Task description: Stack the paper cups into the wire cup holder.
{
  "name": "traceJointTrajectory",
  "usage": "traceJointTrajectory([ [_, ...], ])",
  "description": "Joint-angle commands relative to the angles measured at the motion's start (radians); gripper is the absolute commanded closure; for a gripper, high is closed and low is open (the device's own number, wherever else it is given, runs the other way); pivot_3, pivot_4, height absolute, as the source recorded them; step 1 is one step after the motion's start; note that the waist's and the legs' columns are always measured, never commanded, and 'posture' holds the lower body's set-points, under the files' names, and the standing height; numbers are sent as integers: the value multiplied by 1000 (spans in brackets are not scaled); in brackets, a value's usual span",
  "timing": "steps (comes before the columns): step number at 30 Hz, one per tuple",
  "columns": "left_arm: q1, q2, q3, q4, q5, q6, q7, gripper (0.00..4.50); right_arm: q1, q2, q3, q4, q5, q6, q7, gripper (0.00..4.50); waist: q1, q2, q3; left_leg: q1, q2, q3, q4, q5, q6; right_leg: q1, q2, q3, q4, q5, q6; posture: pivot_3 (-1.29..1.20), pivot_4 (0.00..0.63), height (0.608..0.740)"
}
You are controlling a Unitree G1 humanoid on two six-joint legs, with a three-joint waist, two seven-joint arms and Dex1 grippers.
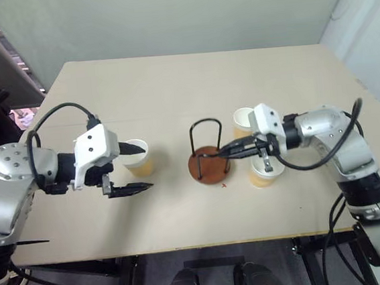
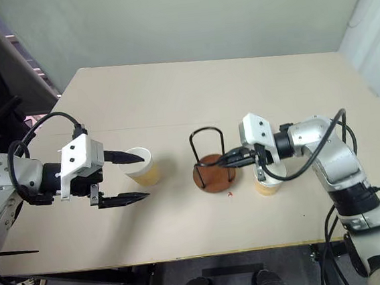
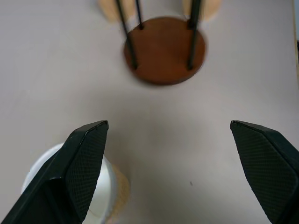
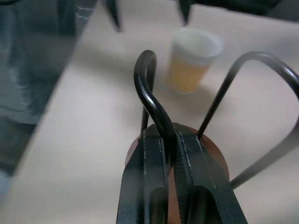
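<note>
Black right gripper [image 4: 170, 154] clamps a wire loop of the cup holder [image 1: 208, 155] at table centre.
Left gripper [image 1: 130, 168], jaws wide, sits beside one paper cup [image 1: 137, 157]; should close gently mid-wall, holder held steady.

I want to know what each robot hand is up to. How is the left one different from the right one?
The left gripper has its jaws wide open and holds nothing; the right gripper has its jaws shut on a loop of the wire cup holder. The left gripper sits beside a paper cup without gripping it; the right gripper reaches in over the holder's brown base. Both have two black fingers and point toward the middle of the table.
</note>
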Motion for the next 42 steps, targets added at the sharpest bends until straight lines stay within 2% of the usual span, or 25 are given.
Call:
traceJointTrajectory([
  [1, -29, -8, -16, -3, 12, -23, -10, 0, 26, -10, -6, -86, 28, 32, -42, 4481, -2, 0, 0, 1, 0, 0, 0, 0, 1, 0, 0, 0, 1, 0, 0, 0, 150, 740],
  [3, -42, -19, -27, -2, 12, -22, -11, 0, 40, -4, 4, -87, 20, 36, -61, 4481, -3, 0, 0, 3, 1, -1, 0, -2, 8, 1, 0, 0, 2, 2, -2, 0, 150, 740],
  [9, -91, -40, -38, 9, 6, -29, -21, 0, 73, -33, 47, -107, 22, 59, -53, 4481, -4, 0, 0, 3, 1, -1, 0, 3, 10, 1, 1, 0, 1, 6, -5, 0, 150, 740],
  [12, -104, -46, -25, 11, -9, -19, -26, 0, 73, -41, 52, -103, 15, 60, -63, 3625, -4, 0, 0, 2, 1, -1, 0, 4, 10, 1, 1, 0, 1, 6, -4, 0, 150, 740],
  [17, -114, -53, -2, 15, -53, 3, -35, 0, 74, -79, 25, -125, 35, 71, -55, 1913, -4, 0, 0, 2, 1, -1, 0, 3, 10, 1, 1, 0, 0, 8, -1, 0, 150, 740],
  [19, -106, -49, -1, 13, -60, 3, -44, 0, 86, -144, -45, -170, 83, 97, -29, 1913, -4, 0, 0, 1, 1, -1, 0, 3, 10, 1, 1, 0, -1, 8, -1, 0, 150, 740],
  [22, -97, -40, 12, 21, -74, -1, -63, 0, 113, -296, -204, -224, 154, 123, 18, 1913, 7, 0, 0, -1, 0, -1, 0, 3, 10, 1, 1, 0, -2, 8, 0, 0, 150, 740],
  [26, -87, -39, 24, 24, -100, 3, -94, 0, 174, -428, -265, -212, 111, 76, 20, 1913, 9, -3, -2, -1, 0, -1, 0, 4, 7, 1, 1, 0, -3, 7, 0, 0, 150, 740],
  [30, -81, -47, 32, 47, -95, -6, -88, 0, 210, -428, -155, -173, -8, 3, -39, 1913, -1, -2, -1, 3, 0, 0, 0, 1, 10, 4, 1, 1, -2, 6, 1, 0, 150, 740],
  [42, 39, 11, 199, 54, -134, 23, -81, 0, 178, -365, -46, -116, -67, -46, -48, 1913, -6, -2, -1, 3, 1, 0, 0, 2, 13, 4, 2, 1, -2, 7, 3, 0, 150, 740],
])
